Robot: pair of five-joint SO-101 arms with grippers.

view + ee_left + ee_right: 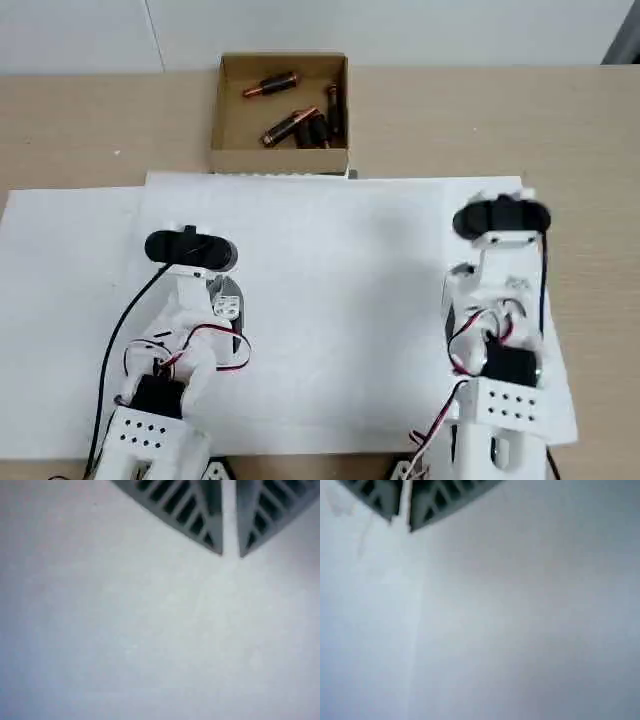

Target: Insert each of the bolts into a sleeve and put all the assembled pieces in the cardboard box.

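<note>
left gripper [231, 555]: closed, tips pointing down, just a thin slit between the two ribbed fingers [185, 505]
right gripper [400, 525]: closed likewise, tips pointing down and nearly meeting
one arm [185, 330]: folded back low over its base, on the left of the high view
other arm [497, 320]: folded the same way on the right, well apart from the first

The cardboard box [280, 159] stands behind the paper sheet [340, 300] on the table [80, 120]; the assembled pieces [293, 125] lie inside it.
</note>
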